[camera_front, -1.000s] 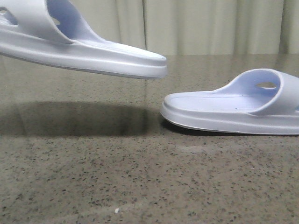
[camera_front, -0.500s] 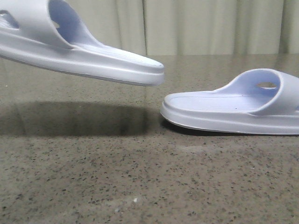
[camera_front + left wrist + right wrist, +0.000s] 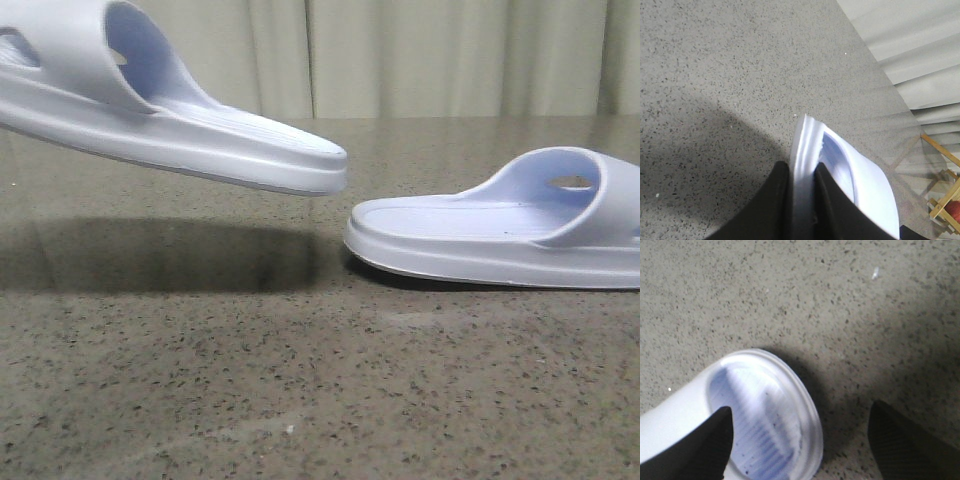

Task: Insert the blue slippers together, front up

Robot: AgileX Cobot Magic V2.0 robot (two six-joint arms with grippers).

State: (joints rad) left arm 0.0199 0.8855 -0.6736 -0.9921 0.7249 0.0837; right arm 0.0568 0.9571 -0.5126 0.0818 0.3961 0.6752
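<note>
Two pale blue-white foam slippers show in the front view. One slipper [image 3: 170,120] hangs in the air at the left, its end tilted down to the right over its shadow. The other slipper [image 3: 500,235] lies flat on the table at the right. My left gripper [image 3: 802,172] is shut on the raised slipper's sole edge [image 3: 807,145]. My right gripper [image 3: 800,422] is open above the lying slipper's rounded end [image 3: 765,425]; one finger is over the footbed, the other over bare table. Neither gripper shows in the front view.
The table [image 3: 300,400] is a speckled grey-brown stone surface. A pale curtain [image 3: 450,55] hangs behind its far edge. A wooden frame [image 3: 942,210] stands beyond the table in the left wrist view.
The raised slipper has tilted further, its free end dropping and drawing slightly left. The slipper on the table has not moved.
</note>
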